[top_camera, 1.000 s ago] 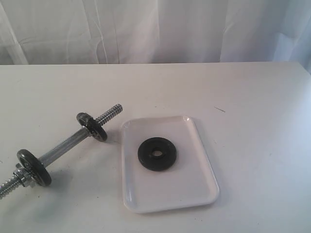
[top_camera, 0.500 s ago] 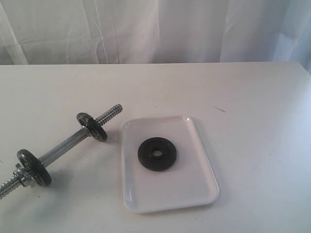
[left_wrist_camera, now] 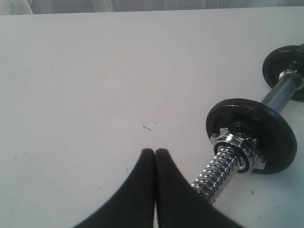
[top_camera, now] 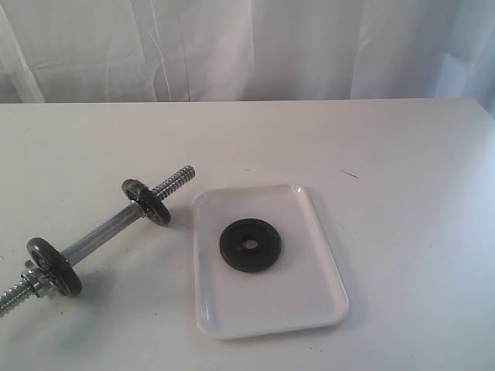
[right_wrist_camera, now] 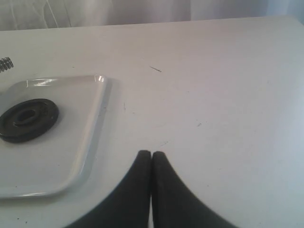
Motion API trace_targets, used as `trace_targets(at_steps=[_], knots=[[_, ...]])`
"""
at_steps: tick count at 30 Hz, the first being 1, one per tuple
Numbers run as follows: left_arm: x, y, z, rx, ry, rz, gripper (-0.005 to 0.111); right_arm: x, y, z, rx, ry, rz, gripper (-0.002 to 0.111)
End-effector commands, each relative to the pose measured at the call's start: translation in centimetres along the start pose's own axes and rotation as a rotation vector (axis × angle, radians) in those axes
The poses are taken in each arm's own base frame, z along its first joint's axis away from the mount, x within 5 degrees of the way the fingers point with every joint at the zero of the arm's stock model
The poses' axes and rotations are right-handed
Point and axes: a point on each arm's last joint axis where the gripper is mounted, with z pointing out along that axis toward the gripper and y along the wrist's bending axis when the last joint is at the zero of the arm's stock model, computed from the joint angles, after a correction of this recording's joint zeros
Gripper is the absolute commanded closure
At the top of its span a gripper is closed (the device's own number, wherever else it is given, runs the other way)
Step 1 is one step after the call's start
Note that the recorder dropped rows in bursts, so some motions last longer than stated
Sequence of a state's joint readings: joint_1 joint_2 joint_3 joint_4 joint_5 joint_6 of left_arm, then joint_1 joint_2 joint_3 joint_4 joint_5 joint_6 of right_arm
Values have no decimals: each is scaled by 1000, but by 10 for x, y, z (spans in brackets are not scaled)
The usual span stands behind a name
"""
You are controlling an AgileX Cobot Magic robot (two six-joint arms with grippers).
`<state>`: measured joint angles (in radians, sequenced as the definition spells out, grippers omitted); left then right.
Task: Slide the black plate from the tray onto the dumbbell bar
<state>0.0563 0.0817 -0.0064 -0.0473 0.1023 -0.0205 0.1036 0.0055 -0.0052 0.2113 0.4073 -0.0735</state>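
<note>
The black plate (top_camera: 250, 245) lies flat in the middle of the white tray (top_camera: 309, 309); the right wrist view also shows the black plate (right_wrist_camera: 27, 119) on the tray (right_wrist_camera: 90, 142). The dumbbell bar (top_camera: 104, 231) lies diagonally on the table left of the tray, with a dark disc near each threaded end and a nut at the near left one. Neither gripper appears in the exterior view. My left gripper (left_wrist_camera: 155, 152) is shut and empty, close beside the dumbbell bar's (left_wrist_camera: 223, 166) threaded end. My right gripper (right_wrist_camera: 151, 154) is shut and empty over bare table beside the tray.
A white table (top_camera: 402, 170) carries everything, with a white curtain (top_camera: 247, 46) behind its far edge. A small dark mark (top_camera: 349, 174) lies on the table beyond the tray.
</note>
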Motion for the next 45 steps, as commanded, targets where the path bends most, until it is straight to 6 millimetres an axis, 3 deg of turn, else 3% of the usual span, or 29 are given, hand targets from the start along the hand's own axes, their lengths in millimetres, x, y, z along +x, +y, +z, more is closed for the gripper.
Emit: trace_targets(at_steps=[1,4,6,11,14,16,21,25,28,32,36,39,43,45], knots=[[-2,0,0,4,-39,-96,107,-1,-1,0,9,-29,-13,108],[-9,-2,0,44,-114,-460,107,-1,-1,0,9,-29,-13,108],[-12,-1,-1,60,-139,-614,107,-1,-1,0,9,-29,-13,108],[-23,1,-4,68,-226,-669,107,-1,-1,0,9,-29,-13,108],[-46,0,-11,78,-231,-622,107,-1,-1,0,9,-29,-13,108],[-73,-3,-18,87,-163,-551,107,-1,-1,0,9,-29,-13,108],[-142,-19,-15,226,140,-155,107,-1,-1,0,10,-31,-14,108],[-184,-35,18,422,304,20,107,-2,-1,0,11,-35,-17,108],[-204,-33,51,412,370,74,107,-4,-1,0,13,-58,-19,108],[-210,-33,95,435,458,172,107,-4,-1,0,13,-58,-19,108],[-211,-42,122,507,553,212,106,-4,-1,0,13,-58,-19,108],[-213,-53,136,586,610,276,93,-4,-1,0,13,-58,-19,108],[-216,-65,154,636,650,305,56,-4,-1,0,13,-58,-19,108],[-214,-68,162,652,688,320,42,-4,-1,0,13,-58,-19,108]])
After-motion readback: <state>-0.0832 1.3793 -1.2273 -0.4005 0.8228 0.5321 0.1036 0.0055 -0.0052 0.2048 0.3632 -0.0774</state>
